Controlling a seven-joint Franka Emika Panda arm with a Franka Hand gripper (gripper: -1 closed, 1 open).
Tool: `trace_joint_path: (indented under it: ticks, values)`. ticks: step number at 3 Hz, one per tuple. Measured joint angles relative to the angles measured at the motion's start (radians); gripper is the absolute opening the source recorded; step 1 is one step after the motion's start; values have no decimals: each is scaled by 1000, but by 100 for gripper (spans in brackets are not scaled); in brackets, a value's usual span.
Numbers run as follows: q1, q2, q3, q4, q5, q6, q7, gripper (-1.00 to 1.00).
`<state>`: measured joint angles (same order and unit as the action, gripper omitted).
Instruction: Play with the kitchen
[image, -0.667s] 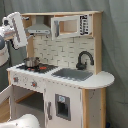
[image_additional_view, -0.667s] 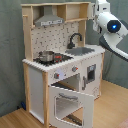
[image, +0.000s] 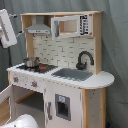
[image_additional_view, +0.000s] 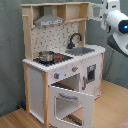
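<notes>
- Robot arm (image_additional_view: 118, 25) is seen in the second exterior view as glossy white rounded housings, w/ a blue-lit round end cap facing the camera.
- A dark grey/black band is seen under the white joint, approx. at the seam between segments.
- In the first exterior view a white boxy arm segment (image: 5, 27) is cut off by the frame edge; a thin dark cable is seen beside it.
- A white rounded part (image: 22, 121) is seen at the bottom edge, shape unclear.
</notes>
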<state>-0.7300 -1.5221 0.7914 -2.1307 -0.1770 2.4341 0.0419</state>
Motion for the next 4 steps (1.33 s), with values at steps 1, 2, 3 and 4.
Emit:
trace_joint_path:
  ticks: [1, 2, 3, 4]
  values:
    - [83, -1, -7, -1, -64, -59, 1, 100]
    - [153, -2, -23, -11, -135, -119, 1, 100]
    - [224, -1, -47, -38, -216, -170, 1, 100]
    - [297, -2, -78, -87, -298, -207, 11, 100]
